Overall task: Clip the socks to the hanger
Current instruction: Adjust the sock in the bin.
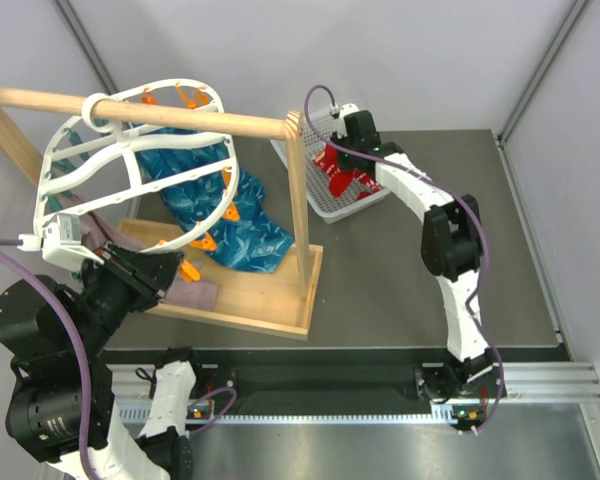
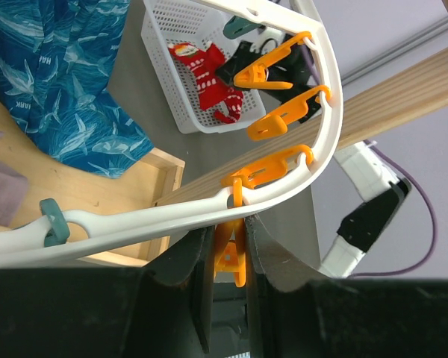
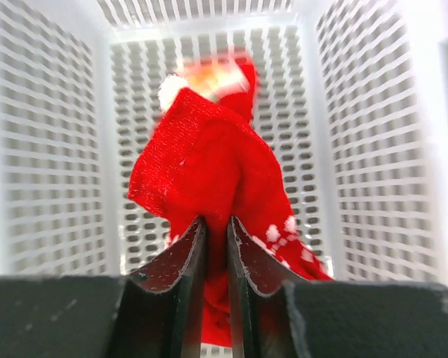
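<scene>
The white oval hanger (image 1: 55, 150) hangs by its hook from the wooden rail, with orange clips round its rim. My left gripper (image 2: 230, 246) is shut on one orange clip (image 2: 231, 261) just below the hanger's rim (image 2: 134, 224), at the lower edge of the frame (image 1: 185, 268). Red socks (image 1: 337, 172) with white patterning lie in the white mesh basket (image 1: 310, 195). My right gripper (image 3: 216, 224) reaches into the basket and is shut on a fold of one red sock (image 3: 209, 156), which bunches up above the fingertips.
The wooden rail (image 1: 180, 118) and its stand with a tray base (image 1: 270, 290) sit left of the basket. Teal-blue patterned cloths (image 1: 205, 190) hang under the hanger, and a mauve-grey cloth (image 1: 185, 298) lies on the base. The basket walls (image 3: 52, 149) closely surround the right gripper.
</scene>
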